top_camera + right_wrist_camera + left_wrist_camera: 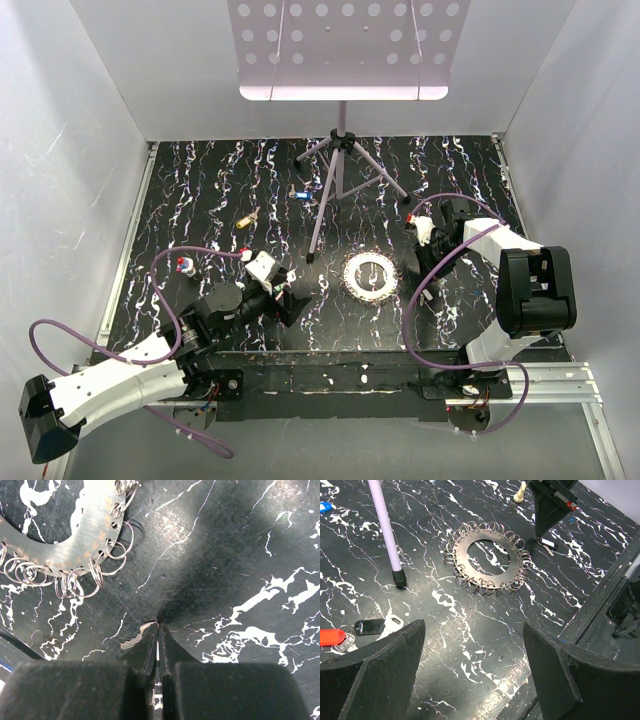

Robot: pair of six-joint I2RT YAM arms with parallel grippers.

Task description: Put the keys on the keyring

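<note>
- The black, white-veined table (220, 180) carries everything; its top looks smooth and hard, so I judge that flat metal will skate on it rather than tip up.
- The music stand's tripod (340, 170) plants one leg near the keyring, on its far left side; it is an obstacle, not a task thing.
- The keyring (462, 555) lies flat at mid-table, between the two grippers. It is a stiff steel disc with an open centre, probably heavier than any key. It sits flush with the table, so I would pin it at the rim rather than try to lift it.
- The left gripper (474, 630) hovers well above the table with its jaws wide apart and empty; it faces the keyring.
- The right gripper (157, 624) has its jaws pressed together, with the tips down on the table near the keyring; they touch a silver key (132, 641) whose blade pokes out beside one finger. I cannot tell whether it is pinched.
- Other keys lie scattered. A blue-tagged key (302, 194) and a brass key (245, 220) lie at the far left; a red-tagged key (330, 636) and a black-headed key (369, 626) lie near the left fingers. All are light, rigid, thin and likely slippery; hold one by the blade so the head's hole stays free.
- The split rings (116, 555) hang from holes along the disc's rim; they are springy wire that must be pried open, and they are loose enough to swing away.
</note>
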